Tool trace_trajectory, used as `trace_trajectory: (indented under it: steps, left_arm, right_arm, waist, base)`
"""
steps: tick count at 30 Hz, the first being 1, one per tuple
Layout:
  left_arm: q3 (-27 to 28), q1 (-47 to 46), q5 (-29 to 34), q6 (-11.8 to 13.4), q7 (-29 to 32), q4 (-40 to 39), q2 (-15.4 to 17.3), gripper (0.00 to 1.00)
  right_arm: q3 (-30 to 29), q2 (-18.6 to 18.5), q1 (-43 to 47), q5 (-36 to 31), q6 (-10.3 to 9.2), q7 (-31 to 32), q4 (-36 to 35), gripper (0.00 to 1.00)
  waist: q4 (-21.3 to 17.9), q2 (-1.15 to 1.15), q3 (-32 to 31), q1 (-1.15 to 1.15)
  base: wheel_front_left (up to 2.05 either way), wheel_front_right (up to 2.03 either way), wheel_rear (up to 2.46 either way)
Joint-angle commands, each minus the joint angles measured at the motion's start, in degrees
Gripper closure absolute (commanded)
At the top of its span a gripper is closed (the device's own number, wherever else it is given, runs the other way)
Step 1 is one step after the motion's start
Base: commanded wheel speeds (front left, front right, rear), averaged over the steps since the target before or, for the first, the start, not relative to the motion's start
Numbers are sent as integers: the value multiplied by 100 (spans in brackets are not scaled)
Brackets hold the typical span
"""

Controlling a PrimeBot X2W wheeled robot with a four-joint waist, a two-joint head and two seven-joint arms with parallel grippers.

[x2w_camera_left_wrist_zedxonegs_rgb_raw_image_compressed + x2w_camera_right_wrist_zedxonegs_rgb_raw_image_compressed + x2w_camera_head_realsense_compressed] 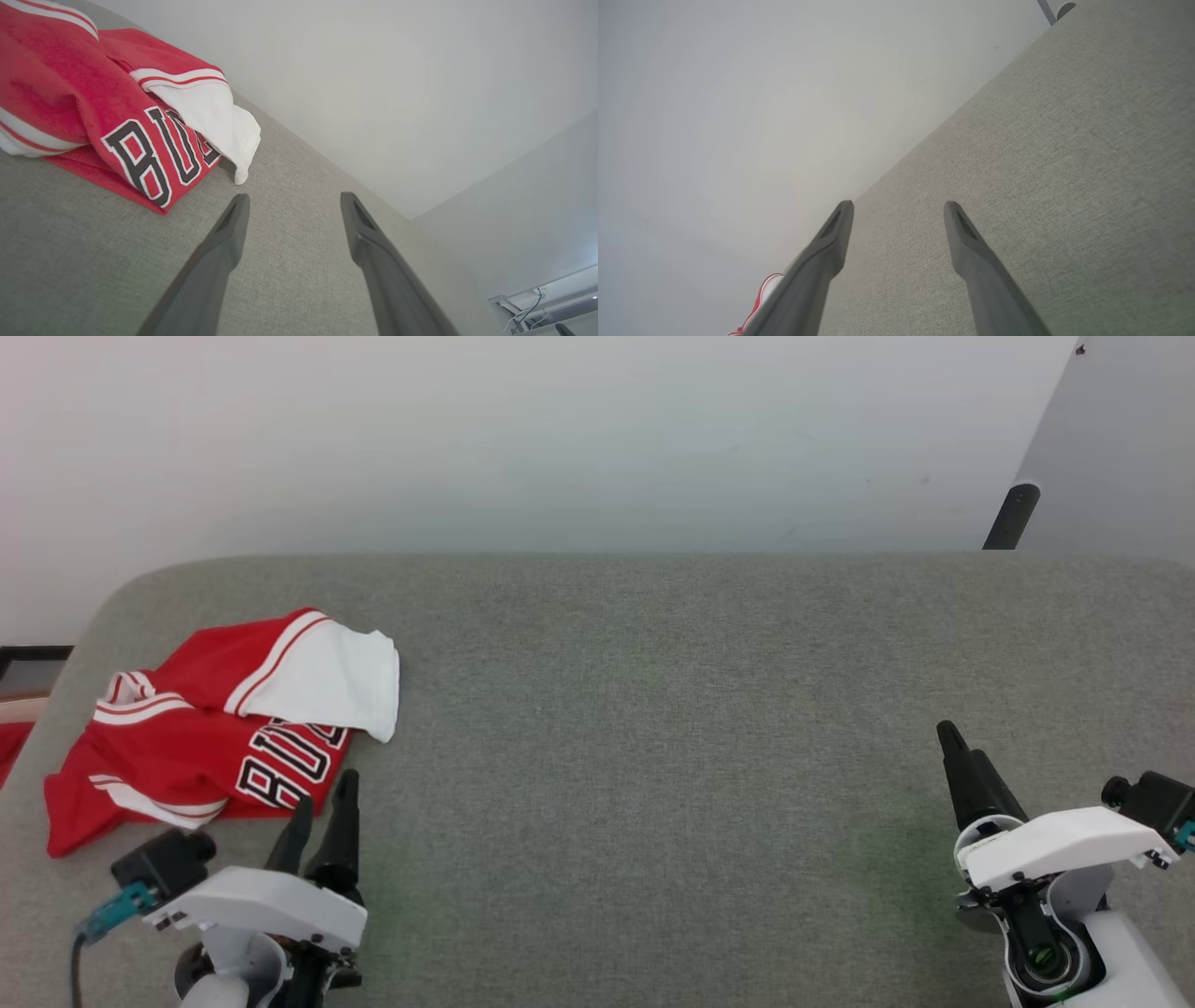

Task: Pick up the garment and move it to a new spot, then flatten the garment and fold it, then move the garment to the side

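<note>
The garment [201, 733], a red jersey with white sleeves and black "BULLS" lettering, lies crumpled at the far left of the grey table [653, 709]. In the left wrist view the garment [93, 112] fills the upper left, just ahead of the fingers. My left gripper [322, 803] is open, its tips just short of the garment's near hem, nothing between them. In its own view the left gripper [292, 200] has wide-apart fingers over bare cloth surface. My right gripper [952, 737] stands at the lower right, far from the garment. The right gripper [896, 207] is open and empty.
A pale wall runs behind the table's far edge. A dark post [1011, 516] rises at the back right. The table's left corner is rounded, with a bit of red cloth [11, 747] beyond the left edge. A sliver of the garment [759, 301] shows low in the right wrist view.
</note>
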Motion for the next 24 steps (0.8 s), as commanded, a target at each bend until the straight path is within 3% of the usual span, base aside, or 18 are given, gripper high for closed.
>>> trace_trajectory:
  steps: [1,24]
  left_arm:
    - [-58,-187,258,40,-52,-12,92,0]
    - [-195,-502,1961,-15,-435,180,320,0]
  right_arm:
    - [33,-61,-213,-220,2,-58,20,0]
    - [-216,-48,-595,-2522,4,-437,487,0]
  waist:
    - [-3,0,0,0]
    - [-56,0,1,0]
  base:
    - [0,0,0]
    - [0,0,0]
